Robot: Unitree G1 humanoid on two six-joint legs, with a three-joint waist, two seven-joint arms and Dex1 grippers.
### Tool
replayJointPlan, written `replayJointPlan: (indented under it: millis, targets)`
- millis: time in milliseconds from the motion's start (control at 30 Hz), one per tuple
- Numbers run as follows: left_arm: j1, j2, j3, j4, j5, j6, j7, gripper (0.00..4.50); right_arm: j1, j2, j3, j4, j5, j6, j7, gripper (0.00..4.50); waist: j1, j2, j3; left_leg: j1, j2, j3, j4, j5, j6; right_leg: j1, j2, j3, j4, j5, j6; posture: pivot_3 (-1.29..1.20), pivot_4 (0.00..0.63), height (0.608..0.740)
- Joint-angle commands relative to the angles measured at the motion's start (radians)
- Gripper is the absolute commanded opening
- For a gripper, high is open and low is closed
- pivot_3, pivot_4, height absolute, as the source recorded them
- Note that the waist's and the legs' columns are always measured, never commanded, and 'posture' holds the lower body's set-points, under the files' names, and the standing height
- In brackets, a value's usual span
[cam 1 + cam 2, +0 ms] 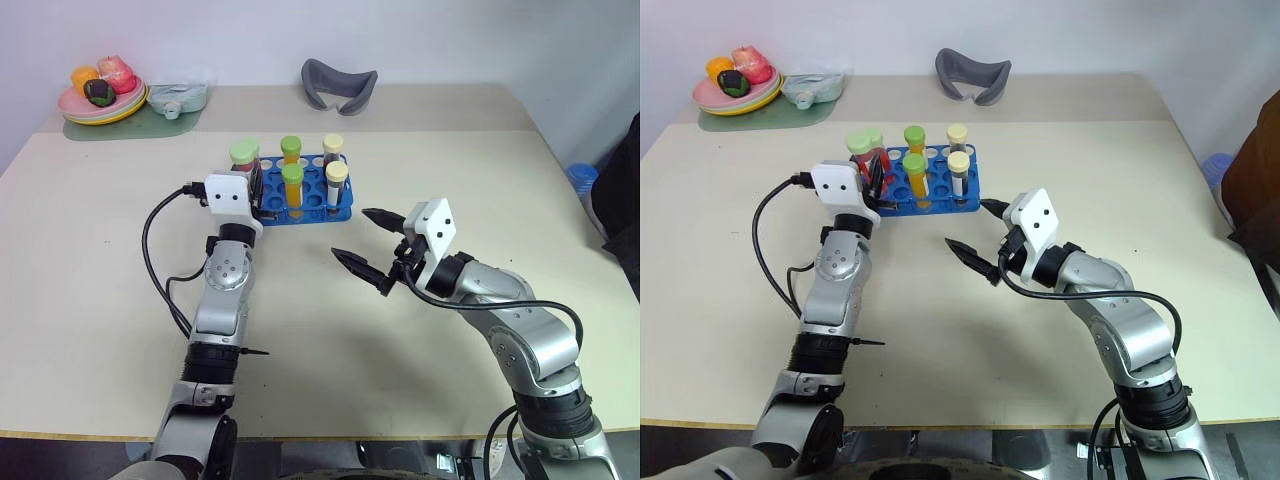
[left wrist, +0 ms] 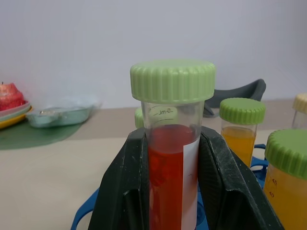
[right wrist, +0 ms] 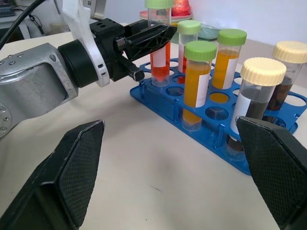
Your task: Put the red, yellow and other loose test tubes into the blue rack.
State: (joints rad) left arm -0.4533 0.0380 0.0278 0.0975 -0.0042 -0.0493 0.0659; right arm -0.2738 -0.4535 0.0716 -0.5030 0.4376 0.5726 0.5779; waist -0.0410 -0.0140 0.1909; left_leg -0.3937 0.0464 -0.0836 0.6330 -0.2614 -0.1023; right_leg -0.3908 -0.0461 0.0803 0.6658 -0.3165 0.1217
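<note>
Nearest us, on the right side of the pale table (image 1: 90,300), our right gripper (image 1: 372,250) hovers with its two black fingers spread wide and nothing between them, pointing left toward the blue rack (image 1: 342,210), which sits a little farther off near the table's middle.

To the left, our left gripper (image 3: 144,38) is clamped tight on a red test tube with a green cap (image 2: 171,143), held upright at the rack's left end. The right wrist view shows the tube's lower end down in a hole of the rack.

Inside the rack, four more tubes stand upright: two orange tubes with green caps (image 1: 292,185) near the middle, and two dark tubes with cream caps (image 1: 336,182) toward the right end. Another red tube with a green cap (image 3: 188,43) stands just beyond the held one.

At the far edge lie a grey curved object (image 1: 340,85) and, in the far left corner, stacked plates holding toy food (image 1: 100,90) on a green mat (image 1: 150,125).
</note>
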Motion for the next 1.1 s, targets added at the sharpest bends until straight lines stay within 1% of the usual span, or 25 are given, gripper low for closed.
replayJointPlan:
  millis: [33, 367, 1100]
  targets:
    - [0.0, -0.007, 0.0, -0.017, -0.004, 0.004, -0.006, 0.75, -0.003, -0.001, -0.009, -0.042, 0.011, -0.005, 0.0, 4.5, 0.0, 0.0, 0.0, 0.0, 0.0, 0.0, 0.0, 0.0, 0.0, 0.0, 0.0, 0.0, 0.0, 0.0, 0.0, 0.0, 0.15, 0.74]
    - [0.028, -0.005, -0.016, -0.062, 0.028, 0.022, -0.001, 0.75, -0.002, 0.004, -0.004, -0.045, 0.012, -0.004, -0.003, 4.5, -0.001, 0.0, 0.0, 0.0, 0.0, 0.0, 0.0, 0.0, 0.0, 0.0, 0.0, 0.0, 0.0, 0.0, 0.0, 0.0, 0.15, 0.74]
    - [0.01, 0.017, 0.005, -0.035, 0.042, 0.01, 0.02, 0.75, -0.001, 0.005, -0.001, -0.05, 0.014, 0.003, 0.0, 4.5, -0.001, 0.0, 0.0, 0.001, 0.0, 0.0, 0.0, 0.0, 0.0, 0.0, 0.0, 0.0, 0.0, 0.0, 0.0, 0.0, 0.15, 0.74]
